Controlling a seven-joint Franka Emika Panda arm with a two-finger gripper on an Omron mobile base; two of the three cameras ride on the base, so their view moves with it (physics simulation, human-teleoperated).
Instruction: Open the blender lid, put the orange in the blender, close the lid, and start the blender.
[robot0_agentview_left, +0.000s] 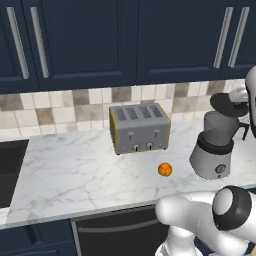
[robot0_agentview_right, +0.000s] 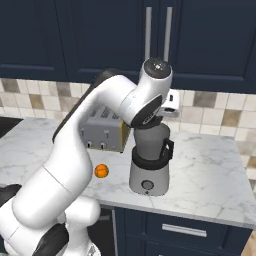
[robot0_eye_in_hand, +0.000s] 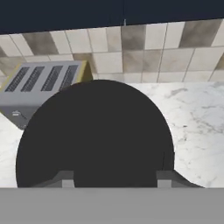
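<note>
The blender (robot0_agentview_left: 214, 159) stands at the right of the counter, its dark jar (robot0_agentview_left: 218, 128) open at the top. The black blender lid (robot0_agentview_left: 226, 104) hangs tilted just above the jar, and my gripper (robot0_agentview_left: 236, 101) is shut on it. In the hand view the blender lid (robot0_eye_in_hand: 96, 135) is a big black disc between my fingertips (robot0_eye_in_hand: 64, 177), with the gripper (robot0_eye_in_hand: 114, 178) closed on its near part. The orange (robot0_agentview_left: 165, 170) lies on the marble to the left of the blender (robot0_agentview_right: 148, 175). From the right, the orange (robot0_agentview_right: 101, 171) sits beside my arm.
A silver four-slot toaster (robot0_agentview_left: 139, 128) stands against the tiled wall behind the orange, also seen as the toaster (robot0_agentview_right: 102, 132) and the toaster (robot0_eye_in_hand: 39, 85). A dark recess (robot0_agentview_left: 10, 170) cuts the counter at far left. Dark cabinets (robot0_agentview_left: 125, 35) hang overhead.
</note>
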